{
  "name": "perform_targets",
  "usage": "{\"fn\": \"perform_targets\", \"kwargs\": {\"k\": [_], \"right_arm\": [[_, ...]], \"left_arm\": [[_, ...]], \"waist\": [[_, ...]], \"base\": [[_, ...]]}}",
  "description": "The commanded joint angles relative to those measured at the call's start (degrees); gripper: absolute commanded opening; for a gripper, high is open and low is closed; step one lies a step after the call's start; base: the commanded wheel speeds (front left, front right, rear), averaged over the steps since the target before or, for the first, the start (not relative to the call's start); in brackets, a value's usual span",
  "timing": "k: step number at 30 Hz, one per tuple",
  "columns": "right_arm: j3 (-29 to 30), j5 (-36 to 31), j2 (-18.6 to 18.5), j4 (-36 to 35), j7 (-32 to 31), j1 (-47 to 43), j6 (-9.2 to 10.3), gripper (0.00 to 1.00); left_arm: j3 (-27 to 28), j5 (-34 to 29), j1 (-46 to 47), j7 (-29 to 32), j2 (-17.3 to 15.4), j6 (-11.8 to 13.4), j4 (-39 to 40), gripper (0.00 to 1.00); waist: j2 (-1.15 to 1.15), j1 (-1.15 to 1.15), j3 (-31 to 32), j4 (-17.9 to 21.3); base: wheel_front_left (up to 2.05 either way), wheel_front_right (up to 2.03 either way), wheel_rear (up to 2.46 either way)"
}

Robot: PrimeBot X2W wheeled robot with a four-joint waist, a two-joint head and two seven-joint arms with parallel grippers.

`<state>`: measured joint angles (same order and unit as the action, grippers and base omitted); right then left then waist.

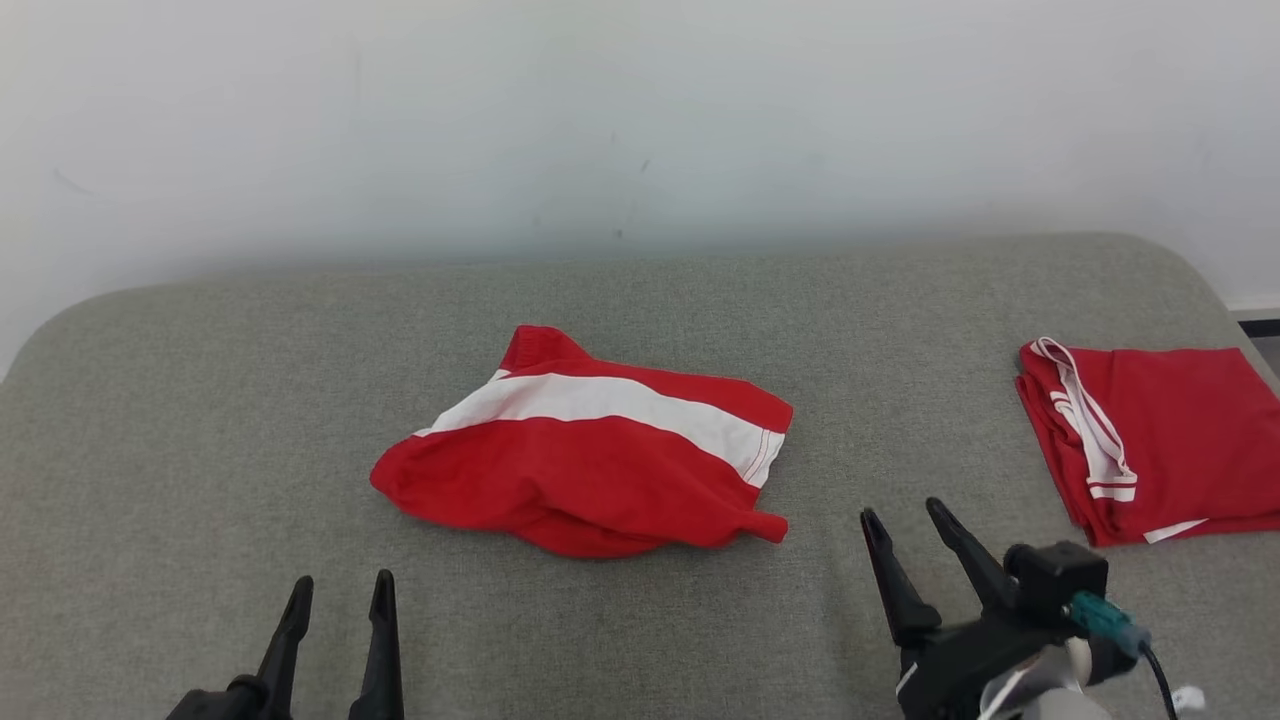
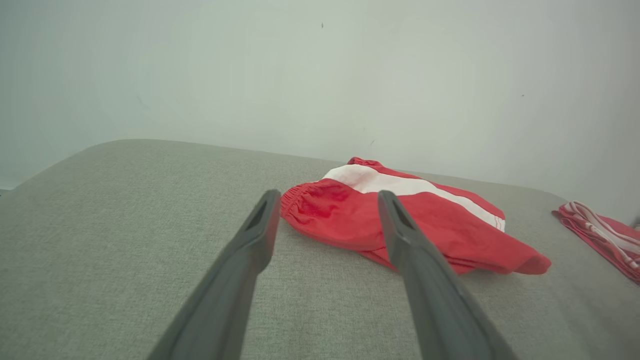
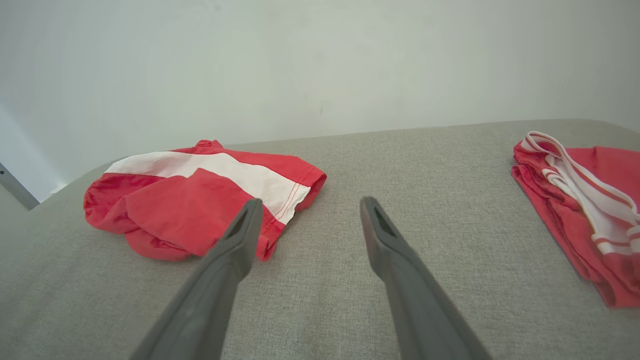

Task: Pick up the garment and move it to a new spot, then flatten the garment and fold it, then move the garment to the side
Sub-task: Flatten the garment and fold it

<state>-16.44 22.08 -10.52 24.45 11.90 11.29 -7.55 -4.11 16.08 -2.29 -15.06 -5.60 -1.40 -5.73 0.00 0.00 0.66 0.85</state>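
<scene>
A crumpled red garment with a broad white stripe lies in the middle of the grey padded surface; it also shows in the left wrist view and the right wrist view. My left gripper stands open at the lower left, short of the garment's near left edge, with nothing between its fingers. My right gripper is open too, just right of the garment's near right corner and apart from it. In the wrist views each pair of fingers is spread over bare fabric.
A second red garment with white trim lies folded at the right edge of the surface, also in the right wrist view. A pale wall rises behind. Bare grey surface stretches to the left and between the two garments.
</scene>
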Motion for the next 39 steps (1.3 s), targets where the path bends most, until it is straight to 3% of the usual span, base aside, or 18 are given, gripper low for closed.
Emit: {"fn": "perform_targets", "kwargs": {"k": [1,8,15,39], "right_arm": [[0.3,0.8,0.6,0.4,-1.0,1.9,0.15,1.00],[4.1,6.8,4.7,10.4,-13.9,12.7,0.15,1.00],[6.8,7.7,6.8,21.6,-19.2,21.7,0.15,1.00],[9.1,7.5,7.6,42.7,-11.0,34.7,0.15,1.00]], "left_arm": [[0.4,-0.7,0.5,-0.1,0.4,-0.4,-0.2,1.00],[0.2,-1.7,1.4,-0.1,1.5,-2.6,-0.7,1.00],[-1.2,-2.4,3.6,-0.1,2.2,-3.7,-1.3,1.00],[-1.7,-2.4,8.1,-0.1,2.7,-5.1,-2.6,1.00]], "waist": [[0.00,0.00,-0.1,-0.2],[0.00,0.00,-2.2,-2.4],[0.00,0.00,-5.3,-5.7],[0.00,0.00,-10.0,-10.0]], "base": [[0.00,0.00,0.00],[0.00,0.00,0.00],[0.00,0.00,0.00],[0.00,0.00,0.00]]}}
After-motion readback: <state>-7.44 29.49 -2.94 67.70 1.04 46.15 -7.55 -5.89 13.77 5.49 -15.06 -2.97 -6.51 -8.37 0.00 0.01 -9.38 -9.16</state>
